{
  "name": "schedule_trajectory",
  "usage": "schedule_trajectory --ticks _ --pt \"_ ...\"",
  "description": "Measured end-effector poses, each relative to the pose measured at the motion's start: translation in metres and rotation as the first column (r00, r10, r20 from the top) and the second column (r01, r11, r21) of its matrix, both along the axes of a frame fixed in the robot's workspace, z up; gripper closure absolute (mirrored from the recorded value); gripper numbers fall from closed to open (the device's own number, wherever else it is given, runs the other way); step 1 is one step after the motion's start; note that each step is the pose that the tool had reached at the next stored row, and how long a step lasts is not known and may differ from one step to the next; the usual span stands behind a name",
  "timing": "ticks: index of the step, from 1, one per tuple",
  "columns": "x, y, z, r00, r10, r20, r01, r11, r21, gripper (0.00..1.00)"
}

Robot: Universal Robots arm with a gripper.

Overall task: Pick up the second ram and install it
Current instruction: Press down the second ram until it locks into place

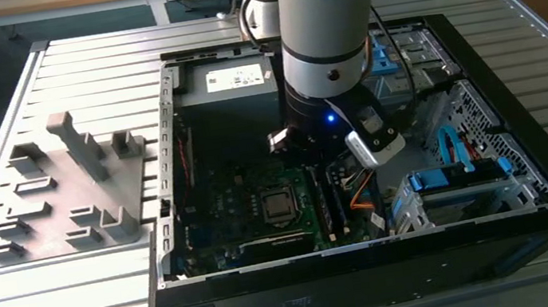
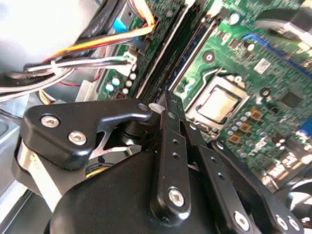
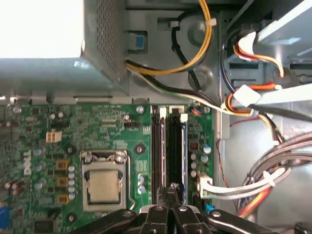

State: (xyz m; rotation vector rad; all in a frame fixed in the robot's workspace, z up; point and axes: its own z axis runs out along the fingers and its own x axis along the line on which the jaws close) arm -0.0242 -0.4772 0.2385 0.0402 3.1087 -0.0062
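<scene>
Inside the open computer case (image 1: 175, 95), the arm reached down over the green motherboard (image 1: 228, 208), its gripper (image 3: 169, 191) hanging directly above the memory slots. In both wrist views the black fingers (image 2: 171, 122) met at their tips, drawn together with no visible gap, and nothing could be seen pinched between them. The tips stood just over the near end of the slot row; whether they touched it could not be told.

The second ram (image 3: 174, 151) stood seated in the slots, a long dark stick running beside another dark stick, with the blue slot edge (image 3: 184, 156) at its 3 o'clock side in the first wrist view. The processor socket (image 3: 103, 187) lay at 9 o'clock from the slots in that view, its metal lid shut. Bundled wires (image 3: 263, 178) in white, orange and yellow ran at 3 o'clock.

In the exterior view, the grey slotted holder block (image 1: 64, 191) sat on the table at 9 o'clock from the case, well apart from the arm.
</scene>
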Motion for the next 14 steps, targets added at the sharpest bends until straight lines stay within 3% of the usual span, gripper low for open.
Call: schedule_trajectory --ticks 8,11,14 --pt "-0.001 0.0291 -0.0090 1.0000 0.000 0.0001 0.000 1.0000 0.0002 0.90" --pt "-0.002 0.0345 -0.0111 1.0000 0.000 0.0001 0.000 1.0000 0.0002 0.90" --pt "-0.002 0.0358 -0.0135 1.0000 0.002 0.0002 -0.002 1.0000 0.0003 0.90"
